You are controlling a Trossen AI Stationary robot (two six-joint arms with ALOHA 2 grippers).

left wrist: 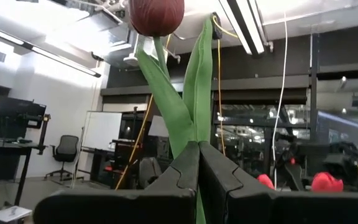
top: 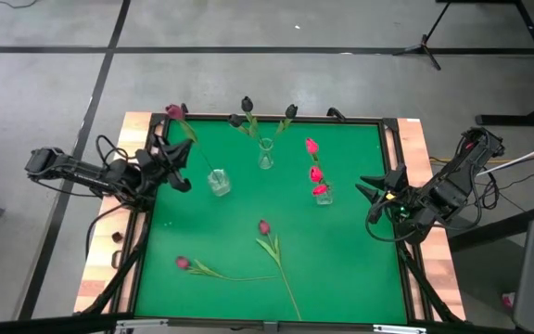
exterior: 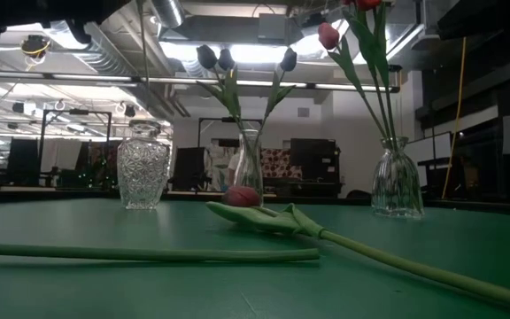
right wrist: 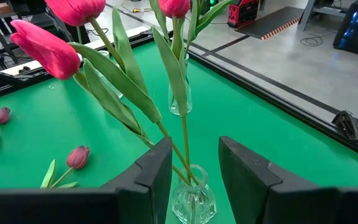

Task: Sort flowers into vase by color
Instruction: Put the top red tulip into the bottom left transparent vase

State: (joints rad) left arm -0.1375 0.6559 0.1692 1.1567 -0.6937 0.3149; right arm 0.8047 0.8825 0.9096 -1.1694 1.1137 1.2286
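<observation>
My left gripper (top: 182, 156) hovers by the table's far left, shut on a dull magenta flower (top: 174, 111). Its thin stem (exterior: 140, 80) runs down to the mouth of the left clear vase (top: 219, 183); how far it goes in is hidden. The middle vase (top: 265, 153) holds near-black flowers (top: 247, 104). The right vase (top: 323, 193) holds bright pink-red ones (right wrist: 45, 46). My right gripper (right wrist: 194, 168) stands open just short of that vase (right wrist: 191, 202), toward the right edge, touching nothing. Two magenta flowers (top: 263, 226) (top: 182, 263) lie flat on the green mat. My left gripper pinches the flower's stem and two leaves (left wrist: 191, 134) together between its two shut fingers (left wrist: 185, 168), some way below the head (left wrist: 157, 15). The fingers come from the table's left, slanting upward. The flower stands nearly upright, head on top, its lower stem hanging toward the left vase.
The lying flowers' long stems (exterior: 149, 253) stretch across the near half of the mat. A dark raised frame (top: 392, 167) borders the green mat, with wooden edging outside it. Cables run along the left edge by my left arm.
</observation>
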